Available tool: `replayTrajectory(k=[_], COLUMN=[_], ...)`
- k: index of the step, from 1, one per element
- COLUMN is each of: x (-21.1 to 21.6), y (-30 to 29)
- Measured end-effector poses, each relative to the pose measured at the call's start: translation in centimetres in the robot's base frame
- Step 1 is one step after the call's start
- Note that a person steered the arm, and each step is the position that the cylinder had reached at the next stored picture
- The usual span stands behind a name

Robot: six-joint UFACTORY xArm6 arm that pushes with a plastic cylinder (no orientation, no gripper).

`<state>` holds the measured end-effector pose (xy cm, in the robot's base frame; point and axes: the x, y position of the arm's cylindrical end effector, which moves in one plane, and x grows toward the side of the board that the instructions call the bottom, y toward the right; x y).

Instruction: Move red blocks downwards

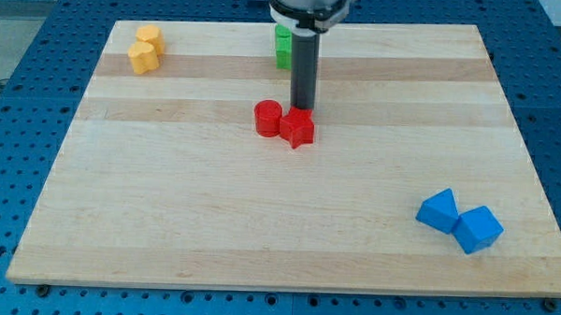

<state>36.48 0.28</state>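
My tip (303, 109) is down on the board, a bare rod with nothing to clasp, and it sits right at the top edge of the red star-shaped block (298, 128), touching it or all but. Just to the view's left of that, touching it, stands the red cylinder (268, 118); both reds are near the middle of the wooden board (166, 219), a bit above centre. Behind the rod, toward the view's top, I see green blocks (282, 46), partly hidden, shape unclear. Far off at the top left sit two yellow blocks (146, 49), touching. Down at the bottom right lie two blue blocks (459, 221), side by side, touching.
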Motion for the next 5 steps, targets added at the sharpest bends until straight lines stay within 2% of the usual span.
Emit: replayTrajectory(k=[2, 3, 4, 5], x=[-1.4, -1.4, -0.4, 5.0], y=[-1.1, -5.1, -5.1, -4.6])
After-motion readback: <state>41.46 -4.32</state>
